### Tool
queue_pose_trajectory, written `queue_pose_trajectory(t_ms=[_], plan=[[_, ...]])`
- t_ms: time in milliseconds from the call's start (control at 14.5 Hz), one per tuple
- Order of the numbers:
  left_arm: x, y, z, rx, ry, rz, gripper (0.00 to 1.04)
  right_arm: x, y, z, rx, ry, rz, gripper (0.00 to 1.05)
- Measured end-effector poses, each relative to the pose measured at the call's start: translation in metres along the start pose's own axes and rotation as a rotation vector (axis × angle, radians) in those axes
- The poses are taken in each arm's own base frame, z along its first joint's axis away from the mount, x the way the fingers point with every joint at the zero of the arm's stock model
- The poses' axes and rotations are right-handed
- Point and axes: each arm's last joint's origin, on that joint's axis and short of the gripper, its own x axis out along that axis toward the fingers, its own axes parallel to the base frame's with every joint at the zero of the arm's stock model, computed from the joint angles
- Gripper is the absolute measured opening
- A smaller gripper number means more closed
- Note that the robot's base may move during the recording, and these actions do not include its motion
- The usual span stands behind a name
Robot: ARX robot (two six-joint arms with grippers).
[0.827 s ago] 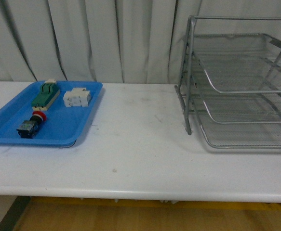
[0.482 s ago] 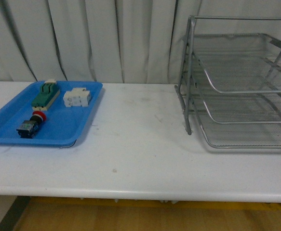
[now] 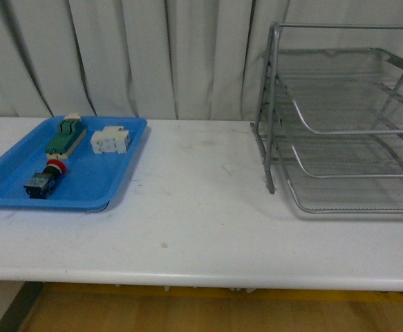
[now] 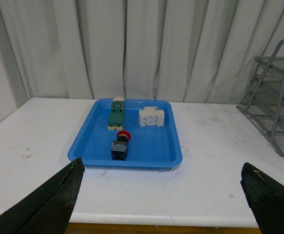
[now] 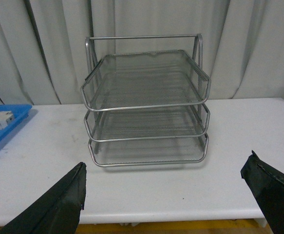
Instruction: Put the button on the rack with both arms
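Note:
The button (image 3: 44, 178) has a red cap and a dark body and lies in the blue tray (image 3: 94, 181) at the table's left; the left wrist view shows the same button (image 4: 121, 145) in the tray's near half. The silver three-tier wire rack (image 3: 346, 124) stands at the right, and the right wrist view faces this rack (image 5: 146, 107) head on. My left gripper (image 4: 163, 195) is open, well back from the tray at the table's front edge. My right gripper (image 5: 166, 195) is open too, short of the rack. Neither arm shows in the front view.
In the tray a green-and-cream block (image 3: 66, 135) and a white blocky component (image 3: 111, 140) lie behind the button. Grey curtains (image 3: 153, 55) hang behind the white table (image 3: 201, 228). The blue tray's corner (image 5: 5, 122) shows in the right wrist view.

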Motion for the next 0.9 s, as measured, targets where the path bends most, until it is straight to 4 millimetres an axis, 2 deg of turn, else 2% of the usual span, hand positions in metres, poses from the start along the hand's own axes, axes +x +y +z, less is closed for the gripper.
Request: queue_pose_trajectory(t_ms=[895], plan=[[0.0000,0.0000,0.0000,0.000,0.000,0.000,0.98,0.0000,0.0000,0.0000,0.000,0.000,0.000,0.98]])
